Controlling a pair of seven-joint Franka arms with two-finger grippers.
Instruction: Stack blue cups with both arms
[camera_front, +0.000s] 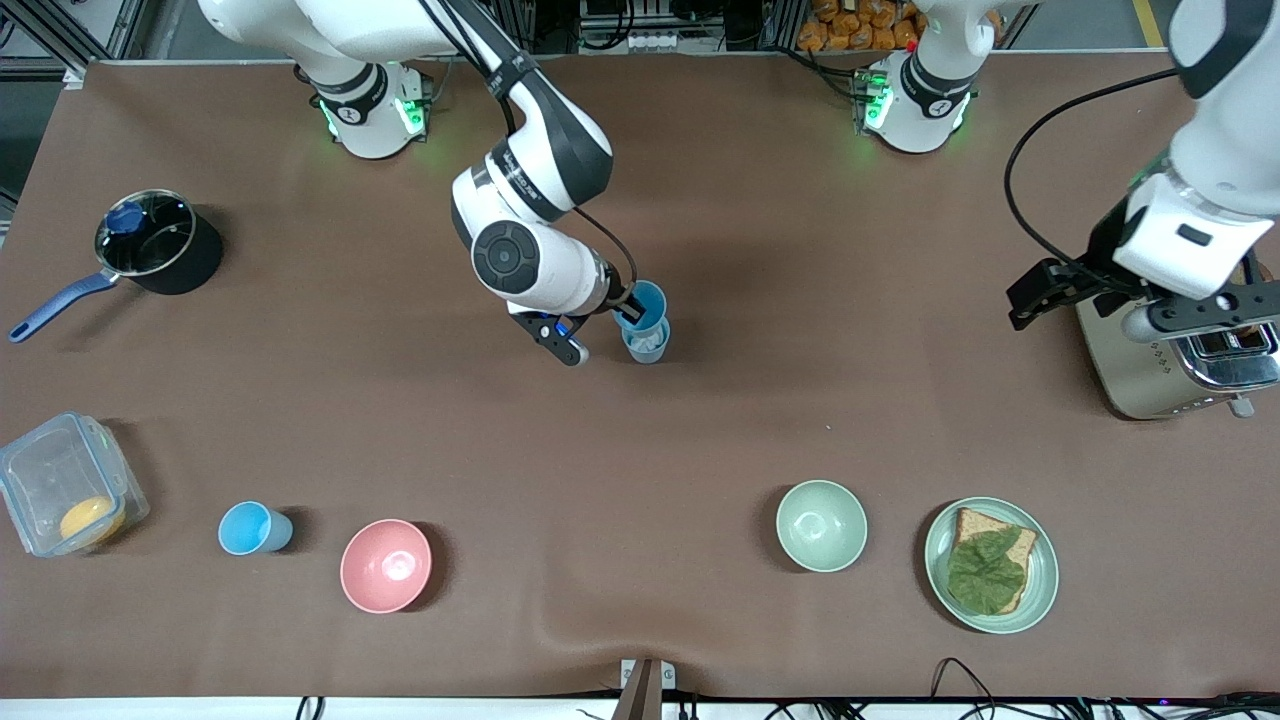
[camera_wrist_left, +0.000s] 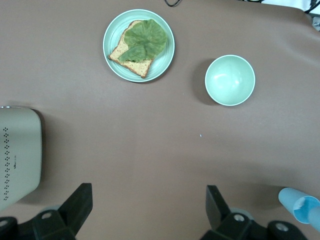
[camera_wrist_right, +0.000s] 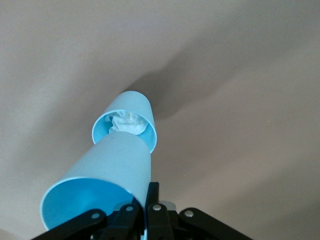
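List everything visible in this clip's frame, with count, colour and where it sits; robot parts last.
blue cups: three, light blue; one held over a second with white paper inside at mid-table, a third beside the pink bowl.
pink bowl: one, near the front camera.
green bowl: one, pale green, beside the plate.
plate: one, pale green, with toast and a leaf.
toaster: one, silver, left arm's end.
pot: one, black, blue handle, right arm's end.
container: one, clear, something orange inside.
right gripper: shut on the held cup's rim.
left gripper: open, waiting beside the toaster.
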